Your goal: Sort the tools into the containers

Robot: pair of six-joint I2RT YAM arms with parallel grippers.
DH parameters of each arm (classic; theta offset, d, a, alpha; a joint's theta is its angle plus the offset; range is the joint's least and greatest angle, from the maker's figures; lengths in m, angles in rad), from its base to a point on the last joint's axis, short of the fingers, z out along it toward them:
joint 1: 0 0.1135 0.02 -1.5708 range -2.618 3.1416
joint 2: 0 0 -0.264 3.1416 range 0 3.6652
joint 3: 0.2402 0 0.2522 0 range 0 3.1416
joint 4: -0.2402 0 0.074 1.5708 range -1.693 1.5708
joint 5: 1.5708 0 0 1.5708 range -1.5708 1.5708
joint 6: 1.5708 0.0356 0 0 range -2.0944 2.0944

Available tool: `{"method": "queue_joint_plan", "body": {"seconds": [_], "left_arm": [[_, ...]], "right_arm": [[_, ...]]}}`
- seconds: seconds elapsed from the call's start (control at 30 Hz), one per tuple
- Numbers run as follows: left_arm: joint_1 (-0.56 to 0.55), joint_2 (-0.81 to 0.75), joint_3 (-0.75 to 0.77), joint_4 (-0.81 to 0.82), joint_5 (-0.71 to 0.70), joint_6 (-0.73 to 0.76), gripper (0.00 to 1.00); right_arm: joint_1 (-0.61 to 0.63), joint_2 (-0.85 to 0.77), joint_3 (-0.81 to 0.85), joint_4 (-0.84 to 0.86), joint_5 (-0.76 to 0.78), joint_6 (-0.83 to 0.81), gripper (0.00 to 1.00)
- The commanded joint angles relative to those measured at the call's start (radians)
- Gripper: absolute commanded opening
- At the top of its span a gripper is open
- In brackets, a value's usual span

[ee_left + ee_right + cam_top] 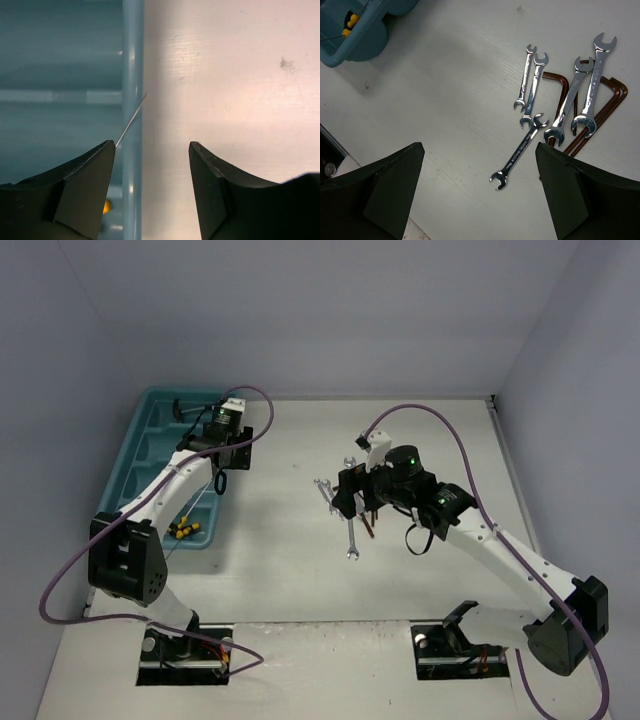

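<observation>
Silver wrenches (593, 85) overlapping reddish-brown tools (555, 76), teal tray (367, 42) well apart

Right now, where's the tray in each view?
Top external: tray at the left, running from far to near.
Left wrist: tray fills the left part, its rim running top to bottom.
Right wrist: tray in the top left corner, cut off by the frame.
Shared landmark: the yellow handles lying in the tray, visible in all three.
</observation>
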Motion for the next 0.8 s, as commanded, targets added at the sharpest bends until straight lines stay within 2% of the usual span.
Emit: {"method": "queue_joint_plan", "body": {"seconds": [0.0,0.13,0.3,0.43,0.77], "left_arm": [[0.056,0.069,0.129,0.054,0.116,0.041,0.56],[0.059,0.14,0.186,0.054,0.089,0.07,0.55],[0.061,0.217,0.229,0.047,0.085,0.084,0.48],[0.061,0.222,0.219,0.05,0.094,0.078,0.41],[0.06,0.177,0.155,0.065,0.084,0.091,0.02]], "right_arm": [[0.0,0.021,0.051,0.051,-0.025,-0.016,0.91],[0.001,0.035,0.051,0.052,-0.025,-0.014,0.91],[0.002,0.048,0.055,0.051,-0.02,-0.013,0.91],[0.001,0.047,0.057,0.051,-0.008,-0.011,0.91],[0.002,0.054,0.054,0.052,0.001,-0.009,0.91]]}}
